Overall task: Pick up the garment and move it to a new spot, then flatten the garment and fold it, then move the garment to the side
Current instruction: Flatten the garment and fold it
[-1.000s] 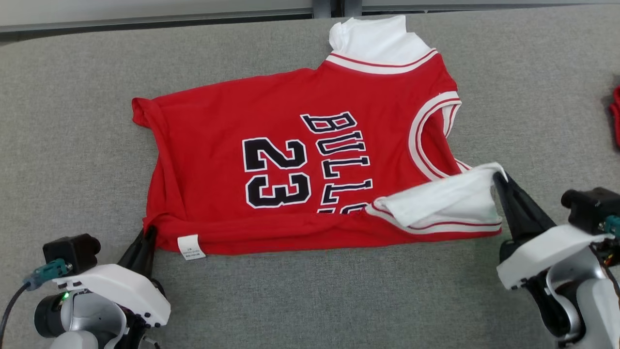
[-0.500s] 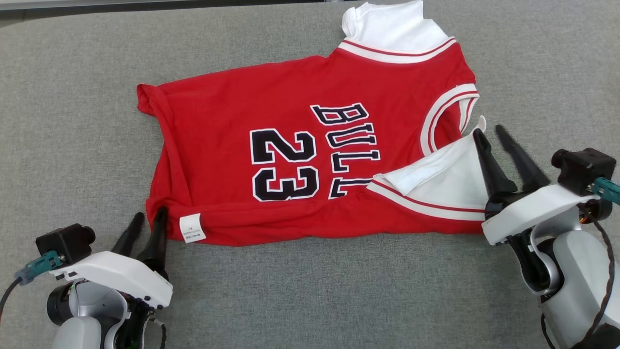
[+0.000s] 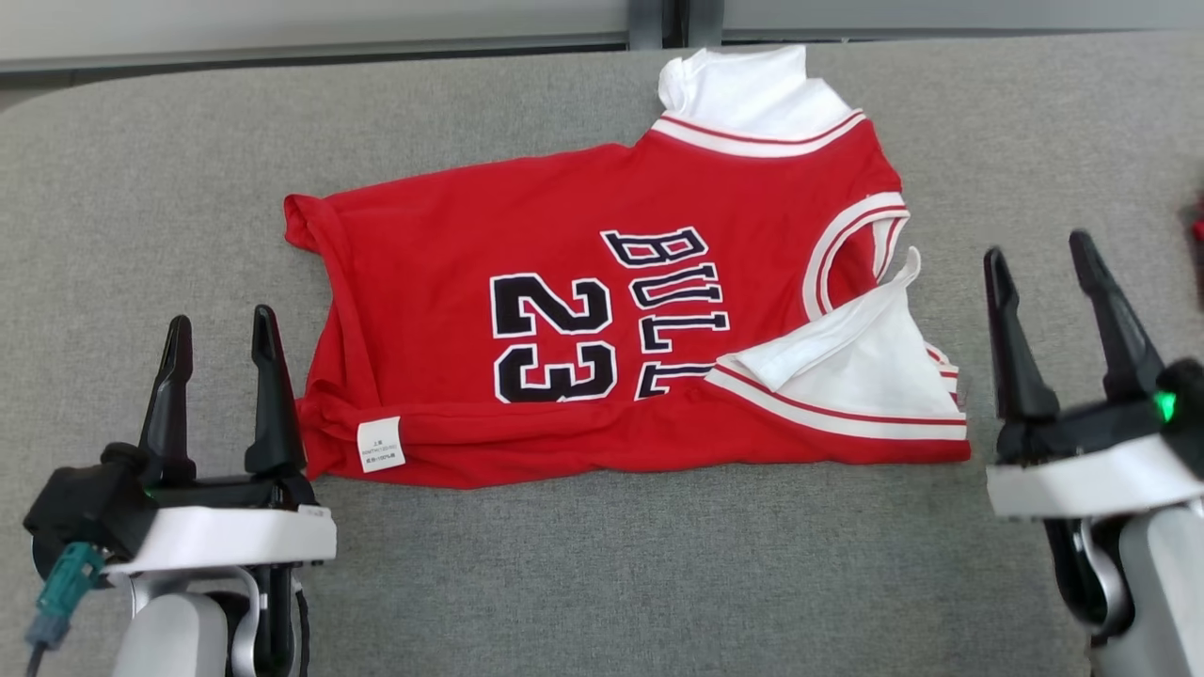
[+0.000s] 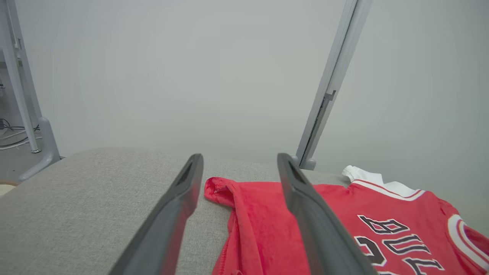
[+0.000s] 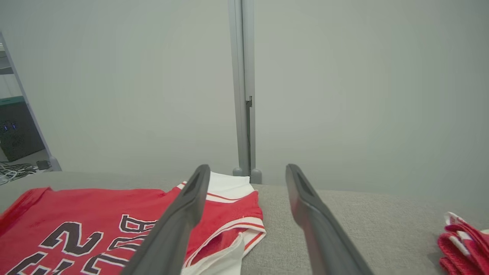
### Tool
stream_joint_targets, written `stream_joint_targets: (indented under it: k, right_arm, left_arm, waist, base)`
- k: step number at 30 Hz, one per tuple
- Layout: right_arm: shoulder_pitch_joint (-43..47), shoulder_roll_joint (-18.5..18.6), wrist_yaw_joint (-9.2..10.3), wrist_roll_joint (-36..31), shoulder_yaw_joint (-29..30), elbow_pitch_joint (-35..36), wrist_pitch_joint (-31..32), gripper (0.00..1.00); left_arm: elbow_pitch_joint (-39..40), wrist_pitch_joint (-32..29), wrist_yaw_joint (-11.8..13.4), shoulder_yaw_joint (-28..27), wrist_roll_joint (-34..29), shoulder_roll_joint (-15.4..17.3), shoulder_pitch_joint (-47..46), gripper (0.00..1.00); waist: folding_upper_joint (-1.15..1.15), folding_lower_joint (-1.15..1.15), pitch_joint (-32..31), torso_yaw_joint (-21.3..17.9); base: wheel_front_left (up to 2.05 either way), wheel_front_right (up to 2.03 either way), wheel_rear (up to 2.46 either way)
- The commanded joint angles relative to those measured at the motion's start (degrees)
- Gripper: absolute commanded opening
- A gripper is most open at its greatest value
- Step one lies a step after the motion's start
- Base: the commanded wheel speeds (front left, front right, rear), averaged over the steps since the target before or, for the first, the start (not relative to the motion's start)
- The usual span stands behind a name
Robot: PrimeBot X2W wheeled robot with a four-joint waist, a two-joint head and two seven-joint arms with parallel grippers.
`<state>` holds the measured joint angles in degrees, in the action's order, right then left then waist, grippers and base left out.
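Fabric of a grey weave is covering the table (image 3: pixel 602 564), which is running wide across the head view, and behind its far edge a pale wall (image 4: pixel 153 76) is rising with a grey upright post (image 4: pixel 332 84) standing against it. The garment (image 3: pixel 451 235), a red jersey printed with BULLS and 23, is lying spread near the middle of the table, its near edge folded up over itself and its neck pointing toward the robot's right. A second ago both grippers were clamped on it, the left on the near hem corner and the right lifting the near white sleeve (image 3: pixel 865 362); half a second ago their jaws were already parted beside the cloth. Now the sleeve is resting turned back over the jersey's chest, and both grippers are standing clear. The left gripper (image 3: pixel 220 320) is hovering just beside the near hem corner, fingers pointing up the view, jaws apart and holding nothing. The right gripper (image 3: pixel 1036 248) is hovering off the jersey's neck end, near the sleeve, jaws likewise apart and empty. A bundle of red and white cloth (image 5: pixel 464 240) is sitting well apart at the table's right end. A small white label (image 3: pixel 380 444) is showing on the folded near edge.
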<state>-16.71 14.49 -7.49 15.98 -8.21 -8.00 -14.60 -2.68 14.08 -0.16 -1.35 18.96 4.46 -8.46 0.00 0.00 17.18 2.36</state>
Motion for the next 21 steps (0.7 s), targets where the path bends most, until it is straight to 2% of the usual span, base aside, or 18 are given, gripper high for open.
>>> stream_joint_targets:
  k: [1, 4, 12, 21]
  right_arm:
    - [2.3, -0.5, 0.00, -1.1, 0.7, 1.2, 0.4, 1.00]
    - [6.9, -1.9, 0.00, -2.5, 2.2, 4.0, 2.0, 1.00]
    - [17.8, -4.2, 0.00, -4.0, 5.7, 9.6, 6.1, 1.00]
    - [22.3, -6.5, 0.00, -4.2, 7.0, 13.1, 8.2, 1.00]
  left_arm:
    - [0.4, 0.6, 0.5, 0.1, -1.4, 0.0, 1.5, 1.00]
    - [0.3, 0.9, 1.3, 0.4, -3.3, -0.1, 4.5, 1.00]
    - [-1.2, 1.1, 1.0, 2.1, -7.0, 0.7, 11.5, 1.00]
    - [-3.1, 1.1, 1.0, 2.6, -7.2, 1.1, 13.0, 1.00]
  waist:
    - [0.00, 0.00, -1.2, -0.4]
    - [0.00, 0.00, -2.4, -0.8]
    - [0.00, 0.00, -5.5, -0.2]
    - [0.00, 0.00, -7.1, -0.3]
  base:
    - [0.00, 0.00, 0.00]
    - [0.00, 0.00, 0.00]
    - [0.00, 0.00, 0.00]
    - [0.00, 0.00, 0.00]
